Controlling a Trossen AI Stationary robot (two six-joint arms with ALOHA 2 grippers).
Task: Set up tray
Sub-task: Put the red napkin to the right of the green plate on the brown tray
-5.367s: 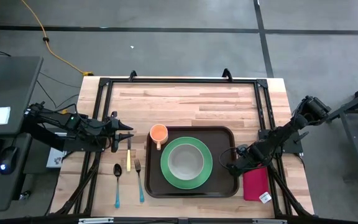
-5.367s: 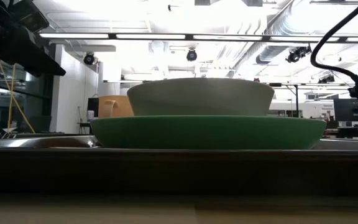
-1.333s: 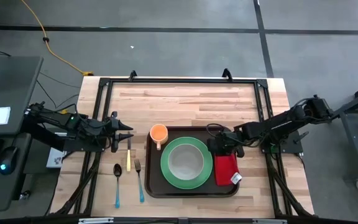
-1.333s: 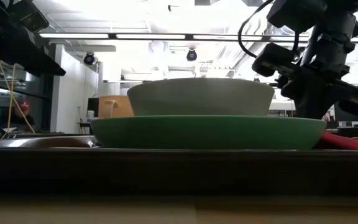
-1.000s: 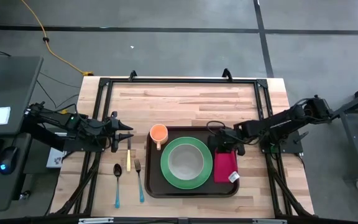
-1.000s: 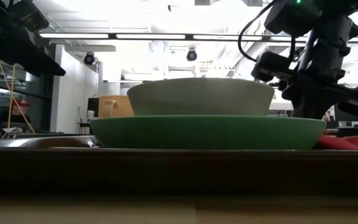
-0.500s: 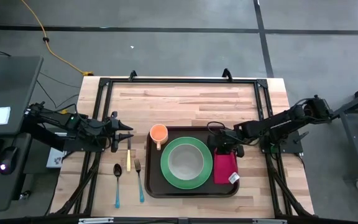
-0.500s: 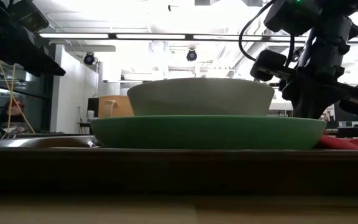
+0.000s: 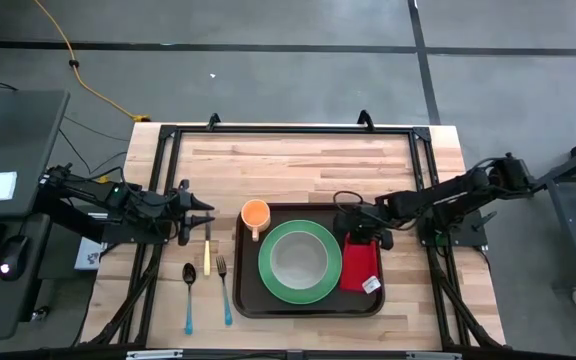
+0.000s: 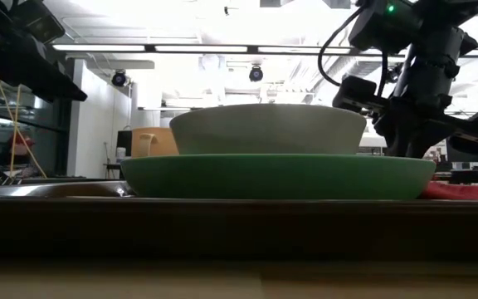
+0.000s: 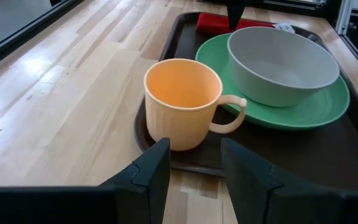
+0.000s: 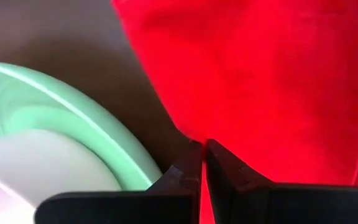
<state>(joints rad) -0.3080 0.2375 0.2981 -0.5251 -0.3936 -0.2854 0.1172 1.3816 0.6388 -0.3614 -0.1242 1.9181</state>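
Note:
The dark-brown tray (image 9: 249, 296) lies near the table's front edge. It carries a green plate (image 9: 271, 285) with a grey bowl (image 9: 299, 260), an orange cup (image 9: 255, 213) at its far left corner, and a red napkin (image 9: 360, 267) to the right of the plate. My right gripper (image 9: 361, 240) is shut on the napkin's far end and points steeply down. My left gripper (image 9: 203, 212) hovers open to the left of the tray, and the cup (image 11: 182, 102) stands ahead of its fingers. My right gripper pinches the napkin's far end (image 12: 197, 127) between its two shut fingers. The fingers come from above, slanting in from the table's right side. The rest of the napkin (image 10: 463, 189) lies flat on the tray floor beside the plate's rim (image 12: 98, 127).
A spoon (image 9: 189, 290), a fork (image 9: 224, 290) and a yellow-handled knife (image 9: 207, 255) lie on the wood to the left of the tray. A black frame (image 9: 288, 130) runs round the table. Bare wood lies beyond the tray toward the far edge.
My right gripper has kept its hold and carried the napkin onto the tray. The napkin's near end has swung a little toward the plate, while its far end stays in the fingers.

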